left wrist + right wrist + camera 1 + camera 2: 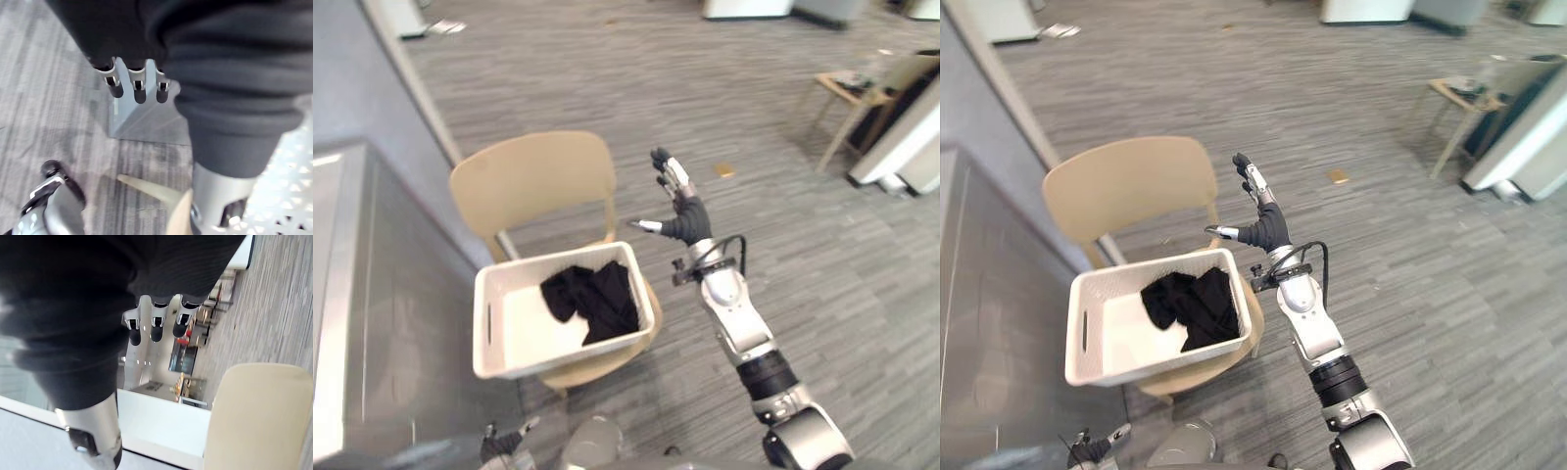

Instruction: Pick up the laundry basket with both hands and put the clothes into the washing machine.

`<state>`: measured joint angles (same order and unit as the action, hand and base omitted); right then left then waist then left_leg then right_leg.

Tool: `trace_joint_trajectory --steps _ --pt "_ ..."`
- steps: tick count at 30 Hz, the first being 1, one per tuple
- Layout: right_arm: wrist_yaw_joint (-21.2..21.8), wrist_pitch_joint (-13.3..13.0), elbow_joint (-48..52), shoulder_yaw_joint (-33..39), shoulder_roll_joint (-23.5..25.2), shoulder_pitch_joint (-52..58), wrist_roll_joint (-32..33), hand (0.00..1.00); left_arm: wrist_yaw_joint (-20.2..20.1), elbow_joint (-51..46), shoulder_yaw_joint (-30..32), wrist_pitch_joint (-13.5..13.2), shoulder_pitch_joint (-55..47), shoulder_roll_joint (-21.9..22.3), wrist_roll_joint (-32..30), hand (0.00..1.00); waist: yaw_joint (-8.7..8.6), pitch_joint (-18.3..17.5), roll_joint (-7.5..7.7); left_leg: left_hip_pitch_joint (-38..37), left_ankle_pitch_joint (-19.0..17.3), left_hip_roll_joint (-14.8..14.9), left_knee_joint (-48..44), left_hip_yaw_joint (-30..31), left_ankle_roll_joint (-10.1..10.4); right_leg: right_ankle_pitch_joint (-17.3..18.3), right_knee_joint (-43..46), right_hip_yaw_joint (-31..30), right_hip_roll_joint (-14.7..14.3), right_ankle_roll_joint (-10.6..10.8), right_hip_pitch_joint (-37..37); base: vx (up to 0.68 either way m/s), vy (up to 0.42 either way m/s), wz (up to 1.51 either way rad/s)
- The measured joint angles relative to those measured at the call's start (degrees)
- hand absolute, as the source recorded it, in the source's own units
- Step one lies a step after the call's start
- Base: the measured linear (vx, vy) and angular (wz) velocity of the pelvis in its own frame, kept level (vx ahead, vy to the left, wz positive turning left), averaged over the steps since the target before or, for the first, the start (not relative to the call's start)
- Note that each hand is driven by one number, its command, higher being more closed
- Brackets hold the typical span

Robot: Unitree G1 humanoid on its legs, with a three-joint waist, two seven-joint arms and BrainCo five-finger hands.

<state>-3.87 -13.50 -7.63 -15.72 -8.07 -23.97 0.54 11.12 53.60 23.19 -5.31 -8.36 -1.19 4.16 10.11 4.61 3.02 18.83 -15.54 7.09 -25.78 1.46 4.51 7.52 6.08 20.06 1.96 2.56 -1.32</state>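
laundry basket sat on the tan chair at centre-left of the frame, with the black clothes heaped in its right half. right hand hovered near the basket's upper right corner, fingers spread wide and holding nothing. left hand hung low at the bottom edge, fingers straight and empty too. by my reckoning nothing was done yet: gripping, lifting, carrying and loading all remained.

Silver-grey right arm is showing rounded metal segments, with a black ribbed band toward 5 o'clock. Right hand is wearing a dark ribbed cover. Its silver fingers are ending in dark tips. Left hand, at 7 o'clock, is showing the same cover.
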Motion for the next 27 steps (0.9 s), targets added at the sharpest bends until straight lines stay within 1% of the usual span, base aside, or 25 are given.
trace_joint_trajectory --steps 1,2,3,5,6,8,9,10,11,12,13,14,15,17,18,19,20,21,22,23,24,26,27 --pt "1.0 0.4 -1.5 -0.2 -3.3 -0.1 0.0 0.0 0.0 0.6 0.3 0.1 0.0 0.7 0.1 0.0 -0.62 0.4 0.16 -0.4 0.6 4.0 0.4 -11.9 -1.2 0.1 -0.4 3.5 0.3 -0.2 1.2 0.08 -0.131 1.27" --pt "1.5 0.4 -2.3 -0.2 -4.9 -0.1 0.0 0.0 0.0 0.6 1.2 0.1 -0.1 0.6 0.1 0.0 -0.76 0.4 0.15 -0.9 1.5 5.5 0.8 -16.4 -2.8 0.2 -0.5 5.1 0.3 -0.4 1.8 0.15 -0.097 1.6" --pt "2.5 1.0 -2.9 -0.1 -8.2 -0.2 -0.2 0.0 0.1 0.8 2.2 0.1 -0.3 0.3 0.1 0.0 -0.29 0.8 0.87 -2.5 6.3 7.1 3.7 -21.9 -2.5 0.4 -0.6 8.4 0.7 -0.5 3.0 0.15 -0.021 1.1" --pt "3.3 1.0 -3.3 -0.3 -9.7 -1.0 -0.7 0.0 0.0 1.4 2.3 0.1 -0.7 0.1 0.1 0.0 0.15 1.3 1.69 -2.7 7.0 6.2 4.9 -22.2 -2.9 0.4 -0.7 10.1 1.3 -0.5 3.4 0.11 0.027 0.8" --pt "4.2 0.9 -5.0 -0.6 -10.1 -2.4 -1.5 0.0 -0.1 2.7 2.5 0.1 -0.7 0.0 0.0 0.0 0.01 1.5 2.24 -2.7 7.4 5.5 4.9 -22.2 -3.3 0.4 -1.0 12.0 1.6 -0.5 4.2 0.09 0.045 0.76" --pt "5.3 0.9 -10.0 -1.2 -11.0 -4.9 -3.6 0.0 -1.1 3.2 2.2 0.1 -0.6 -0.2 -0.2 0.0 0.5 1.7 3.48 -2.7 8.1 3.9 5.3 -21.7 -4.4 0.4 -1.4 15.4 2.3 -0.5 5.7 0.11 0.055 0.85" --pt "5.4 0.9 -11.4 -1.3 -11.2 -5.7 -4.5 0.0 -1.2 3.2 2.1 0.1 -0.6 -0.3 -0.3 0.0 0.74 1.7 3.68 -2.7 8.2 3.5 5.6 -21.2 -4.6 0.3 -1.4 16.3 2.4 -0.4 6.1 0.11 0.052 0.81" --pt "5.4 0.9 -13.9 -2.6 -12.3 -7.3 -6.7 0.0 -1.2 3.2 2.0 0.1 -0.6 -0.5 -0.3 0.0 1.43 1.8 3.88 -2.7 8.3 2.8 6.2 -19.8 -4.7 0.2 -1.3 17.7 2.4 -0.2 6.8 0.1 0.027 0.74" --pt "5.4 0.9 -16.1 -4.7 -13.7 -8.7 -8.5 0.0 -1.2 3.2 1.6 0.0 -0.6 -0.8 -0.4 0.0 1.95 1.8 4.38 -2.8 8.8 2.1 7.0 -18.7 -4.6 0.2 -1.2 19.1 2.5 -0.2 7.2 0.07 0.012 0.69" --pt "5.5 0.9 -16.8 -5.3 -14.1 -9.3 -9.8 0.0 -1.3 3.2 1.5 0.0 -0.6 -1.0 -0.4 0.0 2.28 2.0 4.8 -2.8 9.4 1.7 7.6 -18.5 -4.9 0.2 -1.2 19.7 2.7 -0.2 7.3 0.05 -0.008 0.61" --pt "5.4 0.6 -17.9 -6.5 -14.8 -10.2 -12.1 0.0 -1.7 3.2 1.4 0.0 -0.5 -1.2 -0.5 0.0 2.93 2.3 5.34 -2.7 10.5 1.1 9.1 -18.2 -5.0 0.0 -1.2 20.9 2.8 0.0 7.3 0.03 -0.015 0.53" --pt "5.4 0.6 -18.9 -7.4 -15.3 -10.7 -13.6 0.0 -2.3 3.1 1.3 0.0 -0.3 -1.3 -0.6 0.0 3.27 2.6 5.74 -2.7 11.3 0.6 10.4 -17.6 -5.0 0.0 -1.2 21.8 2.7 -0.1 7.1 0.03 -0.044 0.67" --pt "5.4 0.6 -21.4 -8.3 -15.6 -11.7 -16.2 0.0 -2.4 2.7 1.2 0.0 -0.1 -1.8 -0.9 0.0 3.6 3.5 6.3 -2.7 12.8 -0.1 12.4 -16.6 -4.7 0.0 -1.1 23.0 2.7 -0.1 7.0 0.02 -0.049 0.52" --pt "5.4 0.7 -23.7 -9.9 -16.1 -13.4 -19.2 0.0 -2.5 2.3 1.0 0.0 0.1 -2.1 -1.0 0.0 3.69 4.6 6.39 -2.6 13.9 -0.3 14.5 -15.7 -4.2 -0.1 -0.7 24.1 2.3 0.0 6.4 0.0 -0.057 0.4" --pt "5.5 0.6 -24.8 -10.3 -16.8 -14.6 -22.1 0.0 -2.5 2.0 1.0 0.0 0.8 -2.2 -1.2 0.0 3.95 5.8 6.75 -1.9 16.0 -0.3 16.8 -15.5 -4.3 -0.1 0.2 24.7 2.2 -0.2 4.7 -0.02 -0.06 0.24" --pt "5.5 0.7 -24.9 -10.3 -17.0 -14.9 -22.6 0.0 -2.5 1.9 1.0 0.0 0.9 -2.2 -1.3 0.0 4.08 6.0 6.77 -1.7 16.4 -0.4 17.2 -15.5 -4.4 -0.2 0.4 24.8 2.2 -0.2 4.3 -0.03 -0.072 0.27" --pt "5.6 0.9 -25.3 -10.3 -18.5 -15.2 -24.3 0.0 -2.5 1.2 0.3 0.0 1.5 -2.1 -1.4 0.0 4.32 7.1 6.76 -1.0 18.1 -0.6 19.6 -14.9 -4.4 -0.2 0.9 25.5 2.0 -0.2 2.8 -0.02 -0.049 0.26" --pt "6.1 1.1 -25.4 -10.4 -19.2 -15.2 -24.5 0.0 -2.5 0.9 -0.3 0.0 1.8 -2.2 -1.4 0.0 4.4 7.8 6.74 -1.0 18.7 -0.8 20.3 -14.6 -4.4 -0.2 0.9 25.6 2.0 -0.2 2.7 -0.02 -0.07 0.38" --pt "7.1 1.4 -26.5 -11.2 -20.6 -15.2 -25.7 0.0 -2.5 0.3 -0.8 0.0 2.3 -2.1 -1.4 0.0 4.4 8.8 6.69 -0.9 19.6 -1.1 21.6 -14.0 -4.6 -0.2 1.3 25.7 2.0 -0.2 2.3 -0.01 -0.052 0.27" --pt "7.7 1.5 -27.4 -11.6 -21.0 -15.2 -26.0 0.0 -2.5 -0.1 -1.1 0.0 2.4 -2.1 -1.4 0.0 4.42 8.9 6.6 -0.7 19.8 -1.1 22.0 -13.9 -4.7 -0.2 1.8 25.7 2.0 -0.2 1.7 0.0 -0.048 0.34" --pt "8.5 2.0 -28.6 -11.9 -22.1 -14.4 -26.9 0.0 -2.7 -0.9 -1.5 -0.2 2.8 -2.1 -1.4 0.0 4.31 9.6 6.22 -0.2 19.9 -0.9 22.2 -12.8 -4.6 -0.2 3.6 25.9 2.1 -0.2 1.0 0.01 -0.019 0.23" --pt "9.5 2.8 -30.0 -11.9 -22.3 -14.2 -27.9 0.0 -3.2 -2.1 -2.4 -0.3 2.8 -2.4 -1.3 0.0 4.25 10.4 5.98 0.0 20.1 -0.3 22.6 -12.4 -4.7 -0.2 7.0 25.8 2.7 -0.2 -0.5 0.02 -0.015 0.07" --pt "10.1 2.8 -30.5 -11.8 -23.0 -14.1 -28.4 0.0 -3.6 -2.5 -3.1 -0.5 3.6 -2.4 -1.2 0.0 4.28 11.2 4.91 0.5 20.3 1.1 22.8 -11.8 -4.8 1.6 11.6 25.3 3.5 -0.1 -3.6 -0.01 -0.039 -0.1"
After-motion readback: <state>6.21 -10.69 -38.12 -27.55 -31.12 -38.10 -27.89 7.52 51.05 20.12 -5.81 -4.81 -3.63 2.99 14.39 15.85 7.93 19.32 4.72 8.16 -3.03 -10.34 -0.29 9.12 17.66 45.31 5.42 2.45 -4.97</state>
